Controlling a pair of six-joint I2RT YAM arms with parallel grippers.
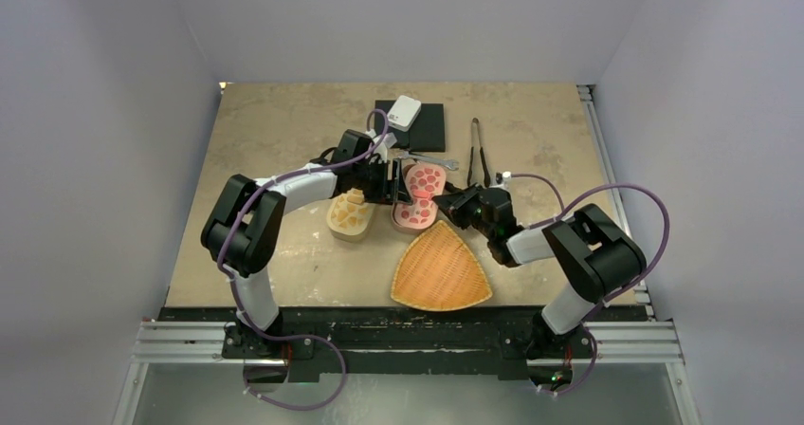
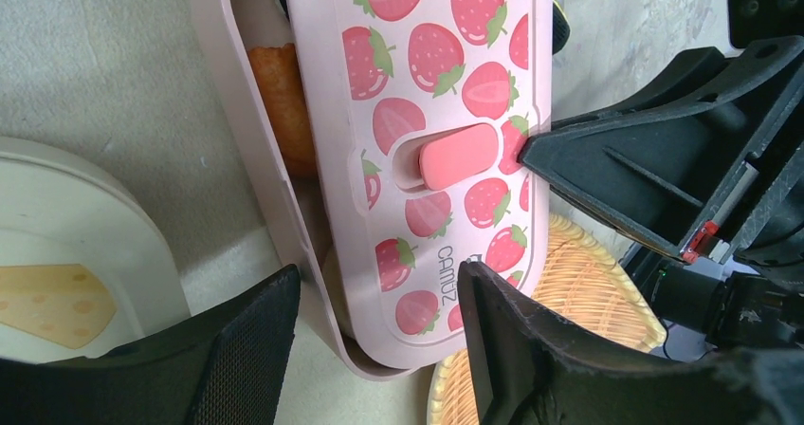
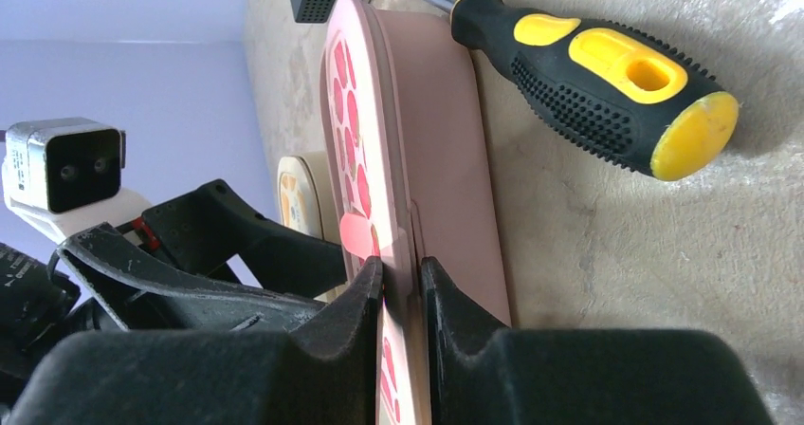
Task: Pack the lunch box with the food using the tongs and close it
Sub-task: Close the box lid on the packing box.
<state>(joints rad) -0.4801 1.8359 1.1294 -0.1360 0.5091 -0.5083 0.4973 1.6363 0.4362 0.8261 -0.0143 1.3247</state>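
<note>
Widest first: the surface (image 1: 284, 121) is busy in the middle, with the woven basket (image 1: 441, 273) nearest the arms. Just behind it sits the strawberry lunch box (image 2: 226, 74), and its lid (image 2: 427, 55) lies skewed across the base, one long side uncovered. Not seated yet, by my reading. The left end effector (image 2: 379, 349) straddles the near end of the box, jaws apart and gripping nothing. The right end effector (image 3: 403, 283) is pinched tight on the lid's edge. The tongs (image 1: 479, 155) lie on the surface behind the right arm, well apart from the box. An orange piece of food (image 2: 283, 102) shows in the open gap.

The danger: nothing braces the base, so a sideways push could drag the whole box into the screwdriver (image 3: 588, 74) just beside it. Or the lid comes down crooked and never closes.
</note>
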